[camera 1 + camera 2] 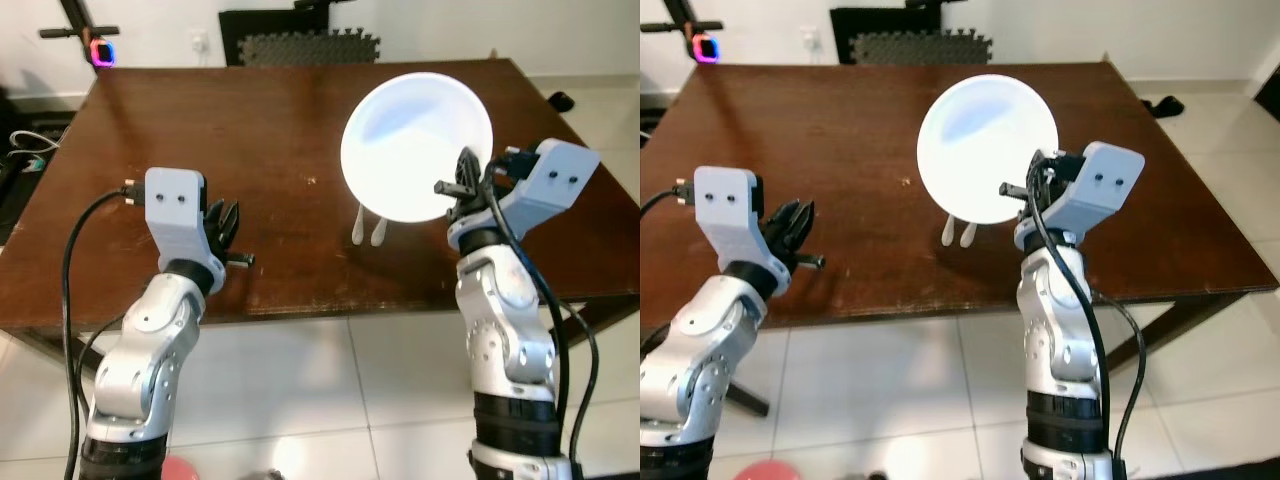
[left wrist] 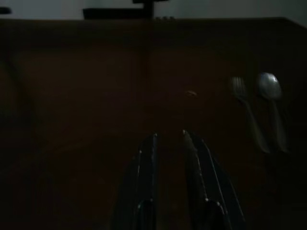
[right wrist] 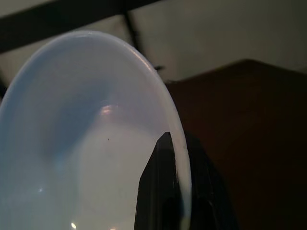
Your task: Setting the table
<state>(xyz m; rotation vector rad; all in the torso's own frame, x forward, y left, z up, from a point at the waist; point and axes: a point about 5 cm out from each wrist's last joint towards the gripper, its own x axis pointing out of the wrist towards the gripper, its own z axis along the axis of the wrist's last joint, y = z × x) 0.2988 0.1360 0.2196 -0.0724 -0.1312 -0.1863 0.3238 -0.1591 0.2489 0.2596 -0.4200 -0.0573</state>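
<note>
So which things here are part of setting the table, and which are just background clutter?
Part of the job:
- white bowl, clamped at its rim by the right gripper
- fork and spoon lying on the wooden table

Just lying about:
- dark foam mat against the wall
- scooter
- cables

I see a plain white bowl (image 1: pixel 415 145) with a faint bluish sheen, clamped by my right gripper's (image 1: pixel 466 172) black fingers. The table (image 1: pixel 250 140) is dark reddish-brown wood. A pale fork (image 2: pixel 247 112) and spoon (image 2: pixel 271 105) lie on it. My arms are silver; the floor tiles (image 1: pixel 330 390) are off-white.
</note>
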